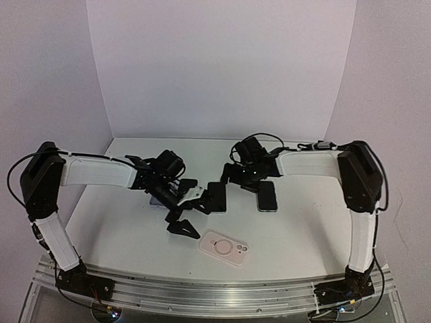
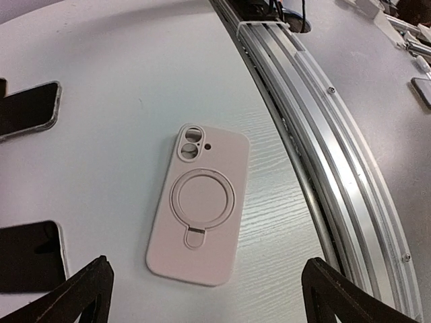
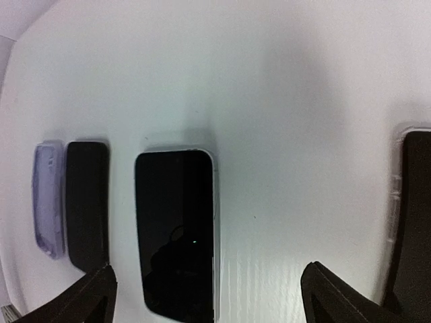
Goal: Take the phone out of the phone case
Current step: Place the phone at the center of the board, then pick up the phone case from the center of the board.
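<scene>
A pink phone case [image 1: 223, 247] lies back up near the table's front edge. It also shows in the left wrist view [image 2: 199, 205], with a ring stand on its back; whether a phone sits in it cannot be seen. My left gripper [image 1: 192, 212] is open and empty, hovering just behind the case, which lies between and beyond its spread fingertips [image 2: 77, 296]. A black phone [image 1: 217, 196] lies face up mid-table. A second phone in a clear case [image 1: 267, 195] lies to its right. My right gripper [image 1: 237, 180] is open and empty above them [image 3: 209, 299].
A lavender case [image 3: 48, 198] and a black slab [image 3: 86, 202] lie side by side under my left arm, beside the black phone [image 3: 176, 232]. The clear-cased phone [image 3: 412, 222] is at the right edge of that view. The metal base rail [image 2: 323, 155] runs along the table front.
</scene>
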Controlling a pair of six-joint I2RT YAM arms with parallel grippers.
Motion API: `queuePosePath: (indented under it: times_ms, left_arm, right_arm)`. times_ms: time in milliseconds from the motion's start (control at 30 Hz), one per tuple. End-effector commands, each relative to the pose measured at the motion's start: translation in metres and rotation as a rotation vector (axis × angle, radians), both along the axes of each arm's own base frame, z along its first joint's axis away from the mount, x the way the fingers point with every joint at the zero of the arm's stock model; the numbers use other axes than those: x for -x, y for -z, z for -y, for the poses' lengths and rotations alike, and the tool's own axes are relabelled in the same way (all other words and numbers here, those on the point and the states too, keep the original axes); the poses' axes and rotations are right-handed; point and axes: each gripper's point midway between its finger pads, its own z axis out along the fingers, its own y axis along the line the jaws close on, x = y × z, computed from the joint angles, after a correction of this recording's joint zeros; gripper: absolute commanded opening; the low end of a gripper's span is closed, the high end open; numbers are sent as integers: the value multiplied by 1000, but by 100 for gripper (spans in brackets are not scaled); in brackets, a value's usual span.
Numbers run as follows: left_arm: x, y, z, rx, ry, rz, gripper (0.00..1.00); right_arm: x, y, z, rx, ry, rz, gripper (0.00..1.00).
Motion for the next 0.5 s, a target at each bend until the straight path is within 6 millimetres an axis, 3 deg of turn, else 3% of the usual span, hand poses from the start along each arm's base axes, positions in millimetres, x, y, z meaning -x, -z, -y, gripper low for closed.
queuePosePath:
  times_ms: [0, 200, 467]
  left_arm:
    - [19, 24, 19, -132, 202, 19, 99]
    - [40, 49, 38, -221, 280, 15, 100]
    - [4, 71, 71, -273, 135, 152, 100]
  right_arm:
    - [10, -100, 43, -13, -13, 213, 98]
    - [47, -110, 91, 34, 10, 254, 98]
    - [69, -106, 102, 28, -26, 248, 98]
